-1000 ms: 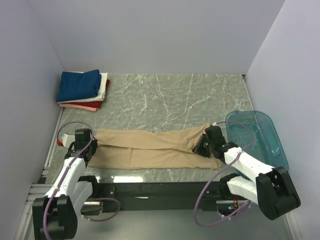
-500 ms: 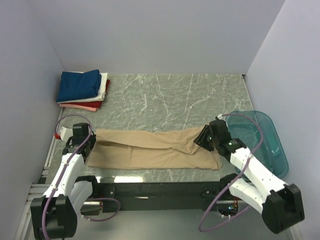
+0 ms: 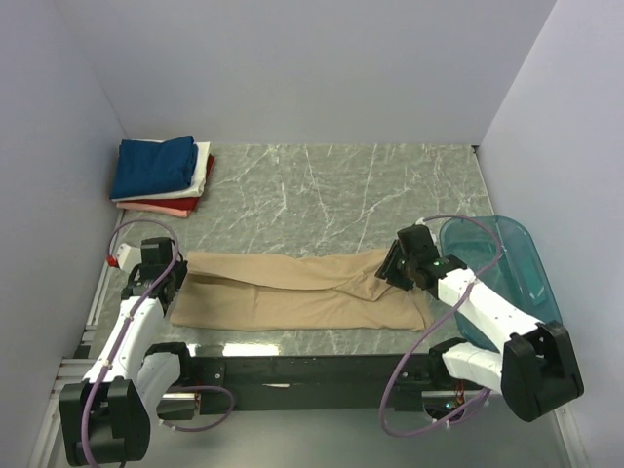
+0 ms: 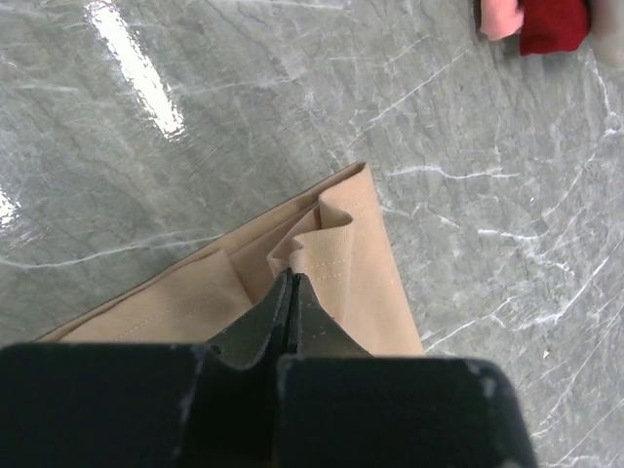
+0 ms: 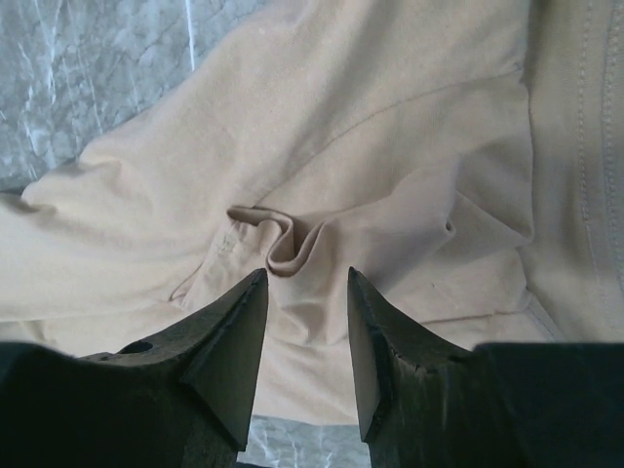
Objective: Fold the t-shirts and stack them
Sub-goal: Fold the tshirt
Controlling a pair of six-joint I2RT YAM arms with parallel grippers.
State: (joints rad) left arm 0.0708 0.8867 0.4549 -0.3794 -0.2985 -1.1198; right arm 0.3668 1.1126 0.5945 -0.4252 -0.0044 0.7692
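The tan garment (image 3: 292, 292) lies stretched out in a long band near the table's front edge. My left gripper (image 3: 172, 283) is at its left end, jaws shut on a puckered fold of the tan cloth (image 4: 341, 283) at the garment's corner (image 4: 290, 278). My right gripper (image 3: 392, 272) hovers over the garment's right end, open, with nothing held. A small raised ridge of tan cloth (image 5: 292, 244) stands just beyond its fingertips (image 5: 304, 278). Folded t-shirts are stacked (image 3: 161, 174) at the back left, navy on top, then white, red and pink.
A teal translucent tub (image 3: 512, 258) stands at the right, close behind my right arm. The stack's red and pink edges (image 4: 546, 21) show at the top right of the left wrist view. Grey walls close in the marble table (image 3: 331, 185) on three sides.
My right gripper has opened and let go of the garment's right end, leaving a pinched ridge, and its wrist shifted slightly. The left gripper stays shut on the left corner.
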